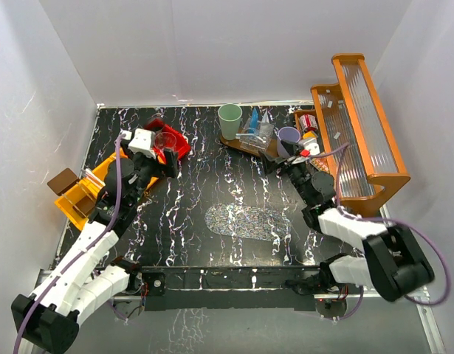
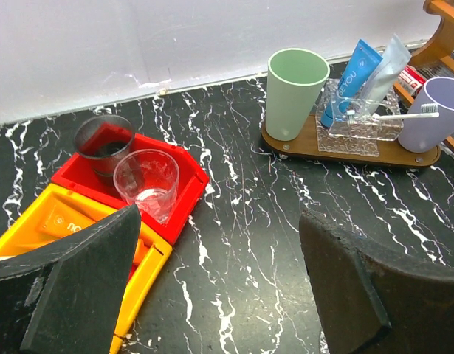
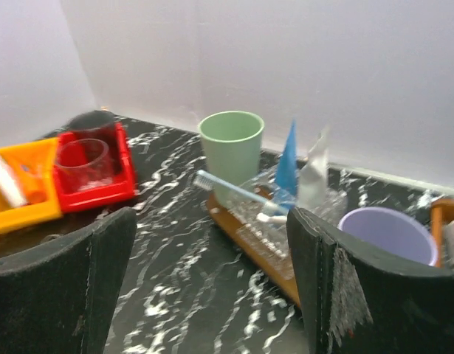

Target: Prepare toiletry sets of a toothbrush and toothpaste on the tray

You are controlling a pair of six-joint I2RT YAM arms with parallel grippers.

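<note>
**Both grippers released, only the right one near the tray**

The right gripper [image 3: 212, 273] has its jaws wide apart and grasps nothing. It is just in front of the brown wooden tray [image 3: 241, 225]. A lilac plastic cup [image 3: 385, 232] stands at one end of the tray and a pale green plastic cup [image 3: 231, 147] at the other end. Between them a slim pale toothbrush [image 3: 234, 193] lies across a clear ribbed holder [image 2: 352, 133], and a blue tapered tube [image 3: 288, 166] stands upright. The left gripper [image 2: 219, 280] is also released and empty, well apart from the tray, near a red plastic bin [image 2: 184, 173]. This bin holds a clear glass cup [image 2: 147, 183].
</note>
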